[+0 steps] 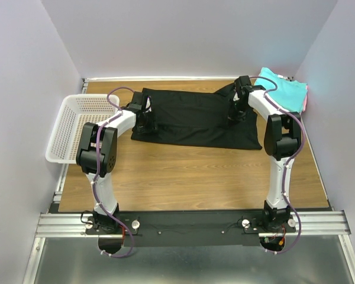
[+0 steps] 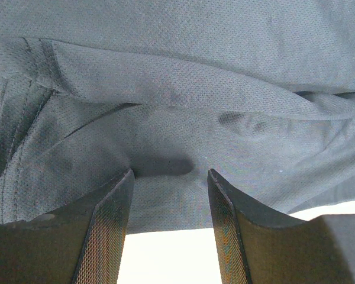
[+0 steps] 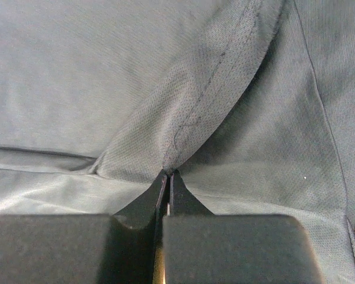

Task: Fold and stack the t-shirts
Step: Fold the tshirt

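A wooden table (image 1: pixel 183 177) sat boxed in by pale walls, with a white lattice basket (image 1: pixel 77 127) hanging off its left edge. The black t-shirt (image 1: pixel 195 118) lay spread and rumpled across the far middle of the table, while a teal t-shirt (image 1: pixel 284 92) rested on a pink one (image 1: pixel 306 97) in the far right corner. The left gripper (image 2: pixel 170 174) hovered at the black shirt's left end, jaws well apart over wrinkled cloth. The right gripper (image 3: pixel 168 173), at the shirt's right end, had its jaws pinched together on a raised fold of the black fabric beside a seam
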`<state>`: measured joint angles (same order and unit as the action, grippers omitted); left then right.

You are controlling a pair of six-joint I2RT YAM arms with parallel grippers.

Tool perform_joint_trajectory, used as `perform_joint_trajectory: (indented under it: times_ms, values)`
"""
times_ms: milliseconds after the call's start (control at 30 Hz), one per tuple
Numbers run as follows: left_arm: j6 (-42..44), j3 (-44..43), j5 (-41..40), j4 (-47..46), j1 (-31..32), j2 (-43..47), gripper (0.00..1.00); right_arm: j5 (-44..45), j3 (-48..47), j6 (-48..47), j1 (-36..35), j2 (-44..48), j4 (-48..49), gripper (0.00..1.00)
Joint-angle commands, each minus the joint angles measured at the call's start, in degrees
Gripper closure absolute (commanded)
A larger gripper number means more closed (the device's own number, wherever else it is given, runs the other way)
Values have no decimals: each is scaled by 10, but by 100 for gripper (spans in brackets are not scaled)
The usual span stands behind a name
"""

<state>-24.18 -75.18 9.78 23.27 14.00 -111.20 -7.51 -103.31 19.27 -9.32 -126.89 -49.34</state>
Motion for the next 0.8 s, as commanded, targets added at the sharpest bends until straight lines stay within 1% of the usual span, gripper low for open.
perform_joint_trajectory:
  times_ms: [0,200,500,600,733,767]
  values:
    - [9,21,-3,14,1,7,39,-26,-37,2,-2,-6,4,94]
    - [12,25,-4,16,1,6,39,-37,-79,13,-3,-35,4,93]
    - [13,24,-3,20,1,7,39,-81,-148,31,-3,-88,5,91]
    - [11,24,-5,20,1,9,39,-106,-187,39,-3,-111,5,84]
    - [6,26,-10,19,1,17,38,-138,-240,53,-3,-122,10,56]
    - [5,25,-13,19,1,18,39,-143,-247,55,-3,-122,12,53]
